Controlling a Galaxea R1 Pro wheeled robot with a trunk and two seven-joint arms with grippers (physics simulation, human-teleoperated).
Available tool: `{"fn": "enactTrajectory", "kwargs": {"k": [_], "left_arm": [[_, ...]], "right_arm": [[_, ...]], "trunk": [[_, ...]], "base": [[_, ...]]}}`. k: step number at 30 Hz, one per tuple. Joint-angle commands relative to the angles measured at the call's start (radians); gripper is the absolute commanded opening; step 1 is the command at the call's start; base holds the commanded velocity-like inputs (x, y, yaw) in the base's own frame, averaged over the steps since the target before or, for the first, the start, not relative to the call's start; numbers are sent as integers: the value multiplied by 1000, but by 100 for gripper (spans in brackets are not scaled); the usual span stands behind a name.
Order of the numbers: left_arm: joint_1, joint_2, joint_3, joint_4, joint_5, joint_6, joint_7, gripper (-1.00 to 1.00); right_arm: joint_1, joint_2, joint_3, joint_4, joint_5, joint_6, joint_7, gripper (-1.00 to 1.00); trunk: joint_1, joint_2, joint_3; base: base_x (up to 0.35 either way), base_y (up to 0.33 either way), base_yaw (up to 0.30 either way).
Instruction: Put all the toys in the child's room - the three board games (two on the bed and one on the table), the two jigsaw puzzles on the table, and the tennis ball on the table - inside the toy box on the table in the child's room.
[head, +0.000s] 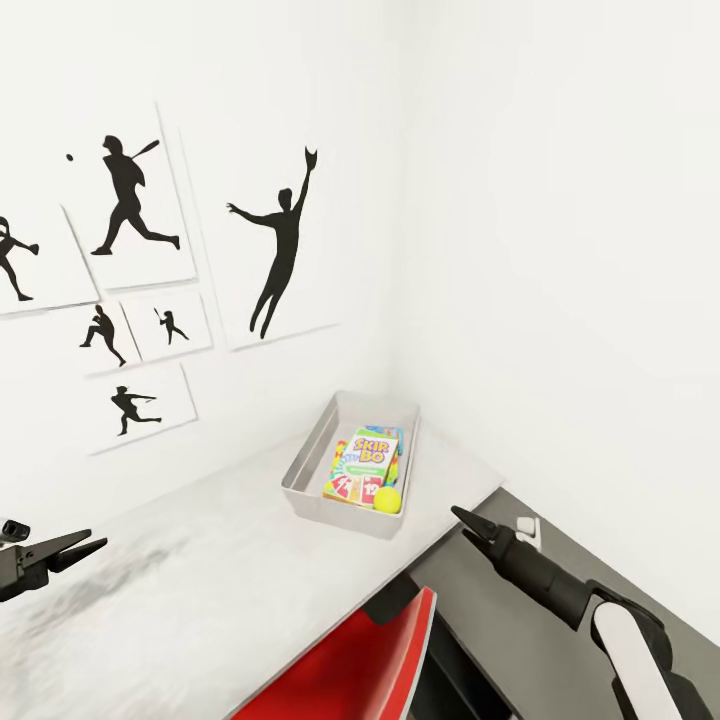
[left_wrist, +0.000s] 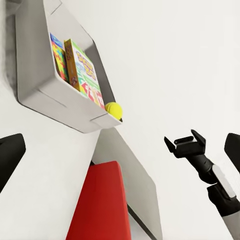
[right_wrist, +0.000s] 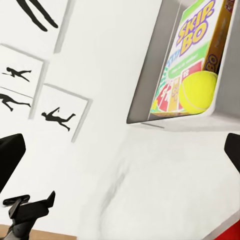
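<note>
Wall prints, chair, side cabinet.
Six white rectangular prints with black baseball-player silhouettes (head: 130, 290) hung on white wall, largest nearest corner. Glossy red chair back (head: 350, 665) at lower centre. Low dark grey cabinet top (head: 520, 610) alongside.

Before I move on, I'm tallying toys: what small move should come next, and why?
Probably turn away toward the bed. The toy box shows the Skip-Bo game, a jigsaw puzzle beneath and the tennis ball; both grippers, left and right, look empty.
</note>
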Motion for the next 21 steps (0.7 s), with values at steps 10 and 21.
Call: {"fn": "enactTrajectory", "kwargs": {"k": [10,21], "left_arm": [[-2,1,-7,0,7,11,-4,100],[-2,1,-7,0,6,11,-4,100]], "right_arm": [[0,-3,-3,2,5,3,10,100],[0,-7,-4,8,4,3,12,100]], "trunk": [[1,-2,-2],[1,-2,7]], "base": [[-3,0,-2],[-111,0,-156]]}}
